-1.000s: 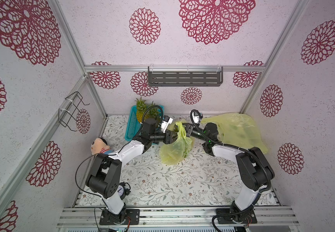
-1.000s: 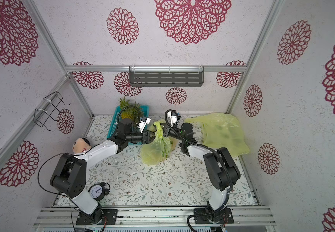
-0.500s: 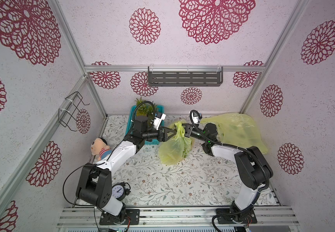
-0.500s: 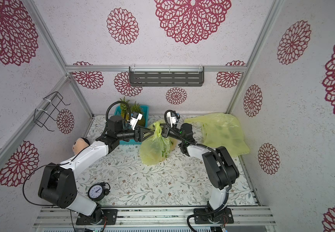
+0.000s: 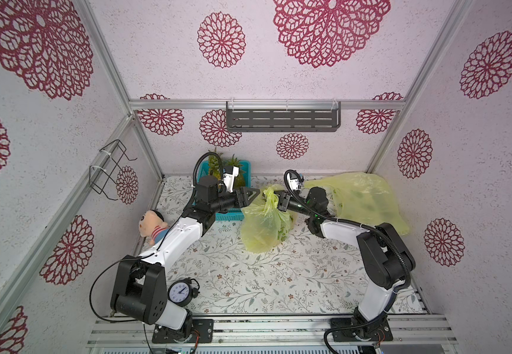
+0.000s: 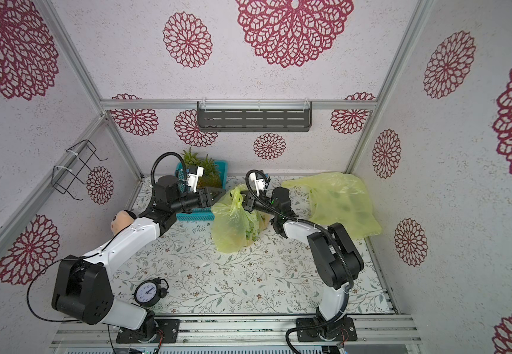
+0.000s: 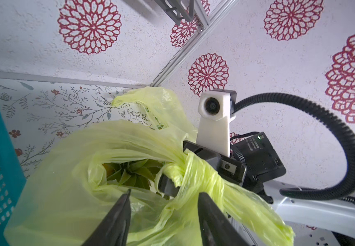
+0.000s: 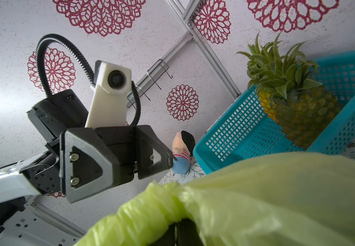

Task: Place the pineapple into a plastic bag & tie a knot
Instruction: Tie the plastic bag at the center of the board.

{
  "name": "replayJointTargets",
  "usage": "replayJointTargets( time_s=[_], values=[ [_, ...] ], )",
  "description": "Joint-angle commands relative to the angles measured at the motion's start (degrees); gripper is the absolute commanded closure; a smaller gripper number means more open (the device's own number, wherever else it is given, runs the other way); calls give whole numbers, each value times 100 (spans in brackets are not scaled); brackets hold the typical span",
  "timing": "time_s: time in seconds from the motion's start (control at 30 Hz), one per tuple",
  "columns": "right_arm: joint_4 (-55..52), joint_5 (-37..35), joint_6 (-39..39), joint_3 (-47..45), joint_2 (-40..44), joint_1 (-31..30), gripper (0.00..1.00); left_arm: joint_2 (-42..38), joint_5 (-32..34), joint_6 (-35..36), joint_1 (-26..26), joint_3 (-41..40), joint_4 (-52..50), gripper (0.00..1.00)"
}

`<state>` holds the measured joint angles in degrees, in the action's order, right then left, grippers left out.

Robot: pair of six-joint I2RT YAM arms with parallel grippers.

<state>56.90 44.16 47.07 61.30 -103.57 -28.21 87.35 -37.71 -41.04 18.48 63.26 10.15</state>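
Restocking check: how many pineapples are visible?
3. Two pineapples sit in the blue basket; a third is inside the bag held by the right pincer. Others may be hidden.

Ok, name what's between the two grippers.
Only the twisted neck of the plastic bag, in both top views; the right gripper pinches it, the left gripper is open.

The plastic bag [image 5: 261, 226] is thin, crinkled, faintly glossy film, the teal basket [image 5: 228, 217] perforated rigid plastic, and the walls [image 5: 156, 46] rough and matt.
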Motion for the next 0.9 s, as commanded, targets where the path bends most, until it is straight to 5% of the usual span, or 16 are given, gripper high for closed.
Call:
replayJointTargets(
  time_s=[0.0, 0.87],
  values=[
    [147, 241, -176, 216, -31, -62, 100, 228, 96, -870, 57, 87, 363, 46],
    [34, 399, -167, 312, -97, -89, 100, 605, -116, -1090, 221, 320, 780, 61]
  ],
)
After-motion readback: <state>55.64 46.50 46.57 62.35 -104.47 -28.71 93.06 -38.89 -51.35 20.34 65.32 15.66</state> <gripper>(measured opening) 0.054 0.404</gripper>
